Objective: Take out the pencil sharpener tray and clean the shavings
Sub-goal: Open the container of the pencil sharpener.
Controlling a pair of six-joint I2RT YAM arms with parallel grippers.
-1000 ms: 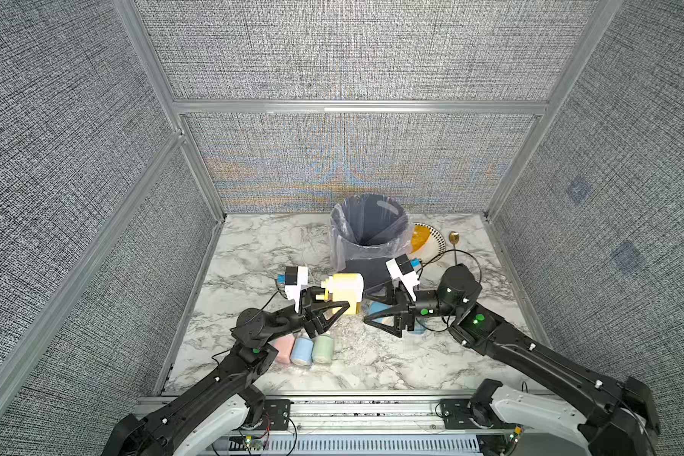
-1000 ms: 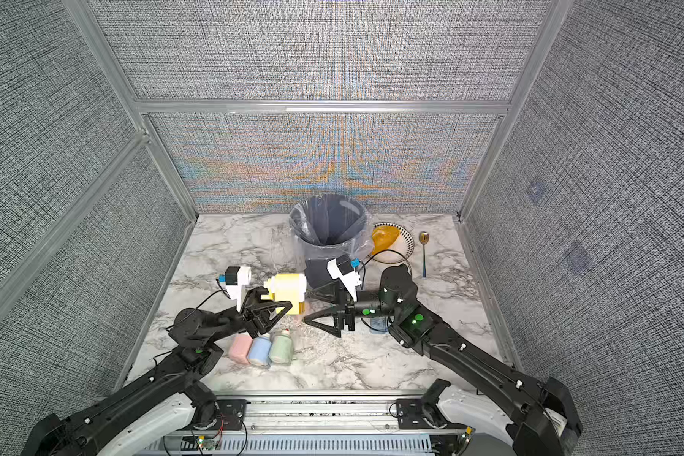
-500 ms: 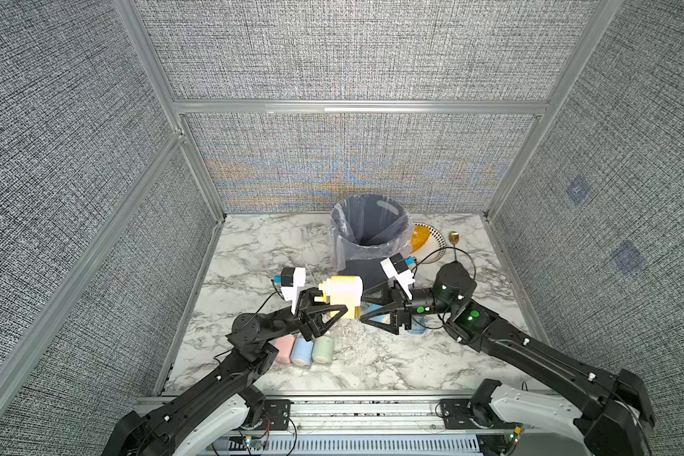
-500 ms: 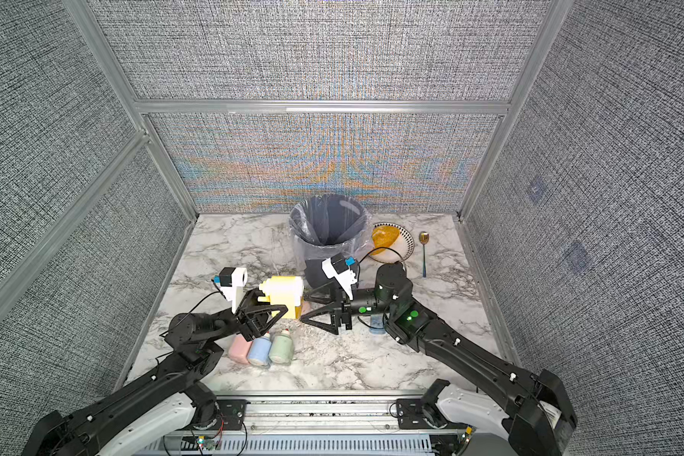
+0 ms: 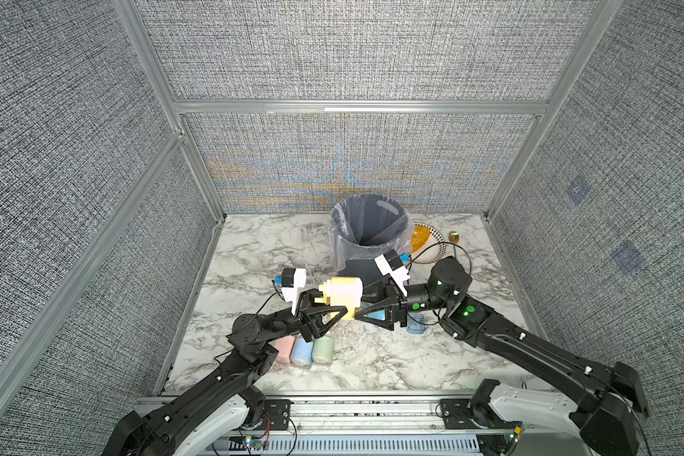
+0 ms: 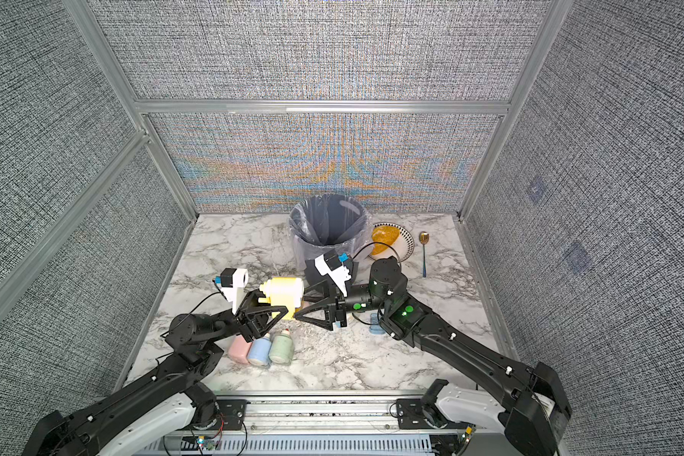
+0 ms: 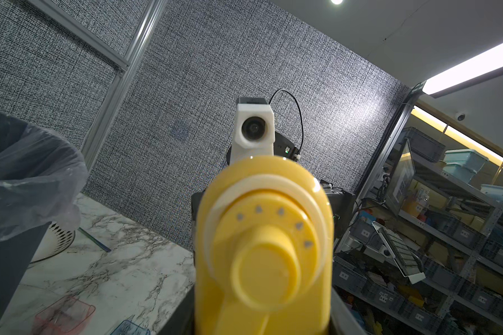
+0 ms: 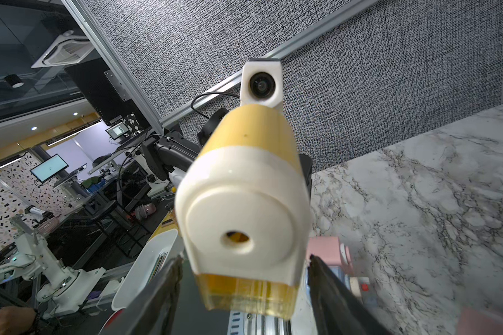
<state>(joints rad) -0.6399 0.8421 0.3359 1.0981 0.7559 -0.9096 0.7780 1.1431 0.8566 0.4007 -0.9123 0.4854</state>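
A yellow pencil sharpener [image 5: 346, 293] is held above the bench [image 5: 372, 355], its long axis running 9 to 3 o'clock. The left gripper [image 5: 328, 310], at 9, has its jaws clamped on the crank end. The right gripper [image 5: 358, 316], at 3, is nearer the translucent tray [image 8: 250, 295]. Its jaws straddle the tray, half-wide, not visibly touching.

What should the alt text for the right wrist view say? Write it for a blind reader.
A yellow and cream pencil sharpener fills the centre, its pencil hole facing the camera, a marble table behind it. Black fingers of the right gripper flank its clear yellow tray with slight gaps.
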